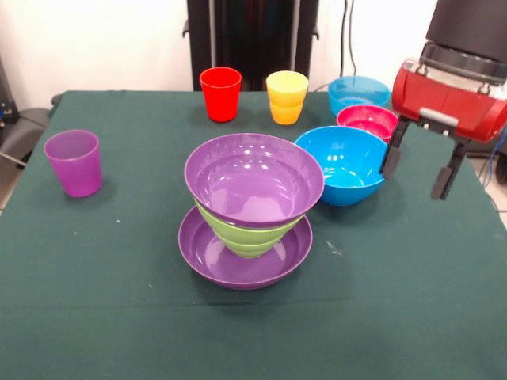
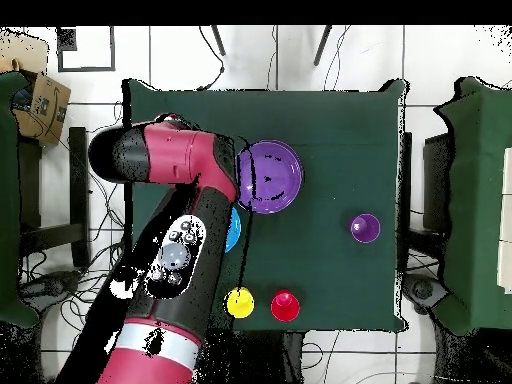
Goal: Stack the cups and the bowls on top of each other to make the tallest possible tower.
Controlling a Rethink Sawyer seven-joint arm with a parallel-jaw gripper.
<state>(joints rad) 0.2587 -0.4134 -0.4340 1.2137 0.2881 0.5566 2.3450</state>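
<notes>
The tower (image 1: 252, 207) stands mid-table: a purple bowl (image 1: 242, 260) at the bottom, a lime green bowl (image 1: 247, 236) in it, a second purple bowl (image 1: 253, 178) on top, tilted a little. The large blue bowl (image 1: 342, 165) sits on the table right of the tower. A small red bowl (image 1: 367, 120) and a small light blue bowl (image 1: 358, 91) lie behind it. The red cup (image 1: 220, 93) and yellow cup (image 1: 287, 96) stand at the far edge, the purple cup (image 1: 74, 162) at the left. My gripper (image 1: 420, 166) hangs open and empty just right of the blue bowl. The small green bowl is in the tower.
The overhead view shows the top purple bowl (image 2: 270, 176), purple cup (image 2: 365, 227), yellow cup (image 2: 240, 302) and red cup (image 2: 285, 305). The red arm (image 2: 190, 170) covers most of the blue bowl (image 2: 234, 232). The green tablecloth (image 1: 396, 317) spreads around them.
</notes>
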